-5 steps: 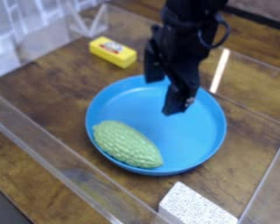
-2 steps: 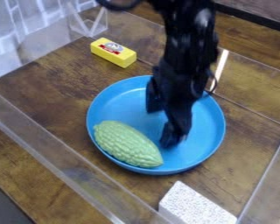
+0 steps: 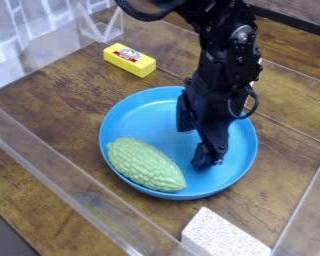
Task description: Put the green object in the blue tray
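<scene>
The green object, an oval bumpy lump, lies inside the blue tray against its front left rim. My black gripper points down into the tray's right half, just right of the green object and apart from it. Its fingers stand open with nothing between them. The lower fingertip is close to the tray floor; whether it touches I cannot tell.
A small yellow rectangular block lies on the wooden table behind the tray at the left. A white speckled block sits at the front edge. Clear plastic walls run along the left and front sides.
The gripper has come down from above the tray's right side into the tray, beside the green object. The green object and the tray have not moved.
</scene>
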Available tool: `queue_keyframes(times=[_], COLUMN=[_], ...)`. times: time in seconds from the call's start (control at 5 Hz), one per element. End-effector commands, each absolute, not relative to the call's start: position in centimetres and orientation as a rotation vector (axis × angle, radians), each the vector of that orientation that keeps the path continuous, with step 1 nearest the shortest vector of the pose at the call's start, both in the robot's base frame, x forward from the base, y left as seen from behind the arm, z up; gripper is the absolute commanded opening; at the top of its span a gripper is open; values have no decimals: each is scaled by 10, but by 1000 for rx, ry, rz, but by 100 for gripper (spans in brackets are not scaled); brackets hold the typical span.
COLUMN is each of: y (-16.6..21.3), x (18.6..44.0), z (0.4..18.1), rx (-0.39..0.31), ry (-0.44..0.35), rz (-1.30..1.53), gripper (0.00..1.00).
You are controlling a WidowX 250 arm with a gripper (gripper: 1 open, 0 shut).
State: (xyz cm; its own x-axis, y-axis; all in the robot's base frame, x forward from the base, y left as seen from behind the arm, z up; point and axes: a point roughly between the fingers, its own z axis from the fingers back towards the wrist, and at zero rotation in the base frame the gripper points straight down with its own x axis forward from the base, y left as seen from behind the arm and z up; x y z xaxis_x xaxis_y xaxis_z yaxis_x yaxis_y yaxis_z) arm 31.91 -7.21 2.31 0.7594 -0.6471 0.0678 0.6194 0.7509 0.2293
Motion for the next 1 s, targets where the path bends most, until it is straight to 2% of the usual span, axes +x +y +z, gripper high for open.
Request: queue_keyframes(times=[0.0,0.4,0.8], y=[-73,-71,-68], x=[322,326,335], z=[17,12,20], rx=[191,181,191], ry=[-149,-151,-167], rz=[-688,-685,-667], gripper=[100,100,100])
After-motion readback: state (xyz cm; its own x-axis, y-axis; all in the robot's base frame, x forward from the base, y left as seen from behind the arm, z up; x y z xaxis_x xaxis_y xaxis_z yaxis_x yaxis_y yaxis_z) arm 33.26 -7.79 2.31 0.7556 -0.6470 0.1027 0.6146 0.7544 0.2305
